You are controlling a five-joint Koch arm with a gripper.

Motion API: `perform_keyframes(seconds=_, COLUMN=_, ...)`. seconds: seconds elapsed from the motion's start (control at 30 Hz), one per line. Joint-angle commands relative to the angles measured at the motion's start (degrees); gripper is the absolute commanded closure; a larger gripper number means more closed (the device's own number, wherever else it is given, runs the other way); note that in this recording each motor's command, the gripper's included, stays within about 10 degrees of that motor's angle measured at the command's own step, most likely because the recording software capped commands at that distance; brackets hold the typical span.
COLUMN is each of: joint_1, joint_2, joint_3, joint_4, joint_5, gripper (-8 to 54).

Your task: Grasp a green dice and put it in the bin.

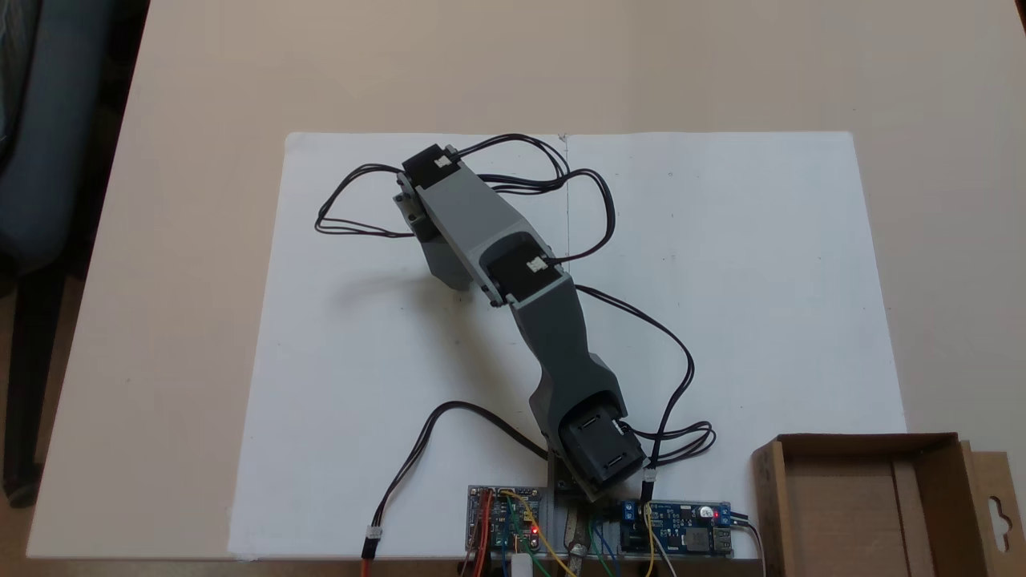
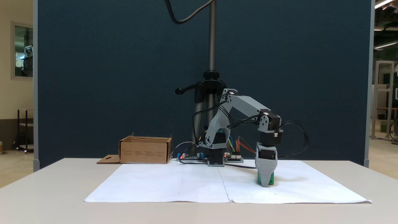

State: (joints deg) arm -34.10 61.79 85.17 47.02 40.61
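1. Both fixed views show the beige table [image 1: 184,320] with white paper [image 2: 174,186] spread on it.
2. The grey arm [image 1: 553,336] reaches from its base over the paper.
3. The bin [image 2: 145,151] stands at the table's far edge, well apart from the gripper.
4. The gripper [image 2: 266,183] points down to the paper; only one jaw shows, so its opening cannot be told.
5. The green dice [image 2: 271,179] sits on the paper behind this jaw.

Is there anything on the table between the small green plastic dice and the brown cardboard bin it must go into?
Nothing loose visible. The green dice sits at the gripper on white paper; the arm's own base and circuit boards stand before the cardboard bin.
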Motion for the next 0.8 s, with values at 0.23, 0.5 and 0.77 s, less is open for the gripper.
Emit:
perform_keyframes(seconds=0.23, joint_1=-1.93, joint_2=0.79, joint_3=1.58, joint_4=-0.18, joint_5=5.63, gripper=5.8)
perform_keyframes(seconds=0.5, joint_1=-2.90, joint_2=0.79, joint_3=1.85, joint_4=-0.18, joint_5=6.24, gripper=13.1)
perform_keyframes(seconds=0.77, joint_1=-3.43, joint_2=0.79, joint_3=1.85, joint_4=0.44, joint_5=6.33, gripper=13.7)
